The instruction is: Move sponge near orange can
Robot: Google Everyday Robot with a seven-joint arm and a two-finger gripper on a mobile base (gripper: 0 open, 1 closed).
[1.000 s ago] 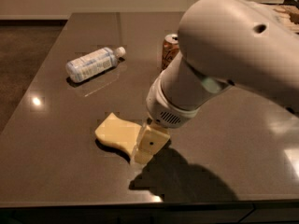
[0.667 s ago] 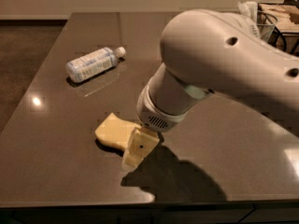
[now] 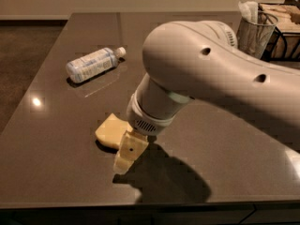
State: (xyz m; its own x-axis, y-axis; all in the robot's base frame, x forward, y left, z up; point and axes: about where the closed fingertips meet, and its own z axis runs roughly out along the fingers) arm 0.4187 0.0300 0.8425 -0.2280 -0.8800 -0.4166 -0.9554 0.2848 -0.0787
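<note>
The pale yellow sponge (image 3: 108,130) lies flat on the dark table (image 3: 56,172), near the front, left of centre. My gripper (image 3: 123,159) hangs from the big cream arm (image 3: 206,78) and is down at the sponge's right front end, covering that end. The orange can is hidden behind the arm.
A clear plastic bottle (image 3: 91,63) with a white cap lies on its side at the back left. A glass holding napkins (image 3: 254,29) and a dark wire basket (image 3: 281,27) stand at the back right. The table's front edge (image 3: 140,204) is well below the gripper.
The arm has swung left and towards the camera and now covers the can, which showed a second ago. The gripper has shifted slightly left and down at the sponge. The sponge has stayed put.
</note>
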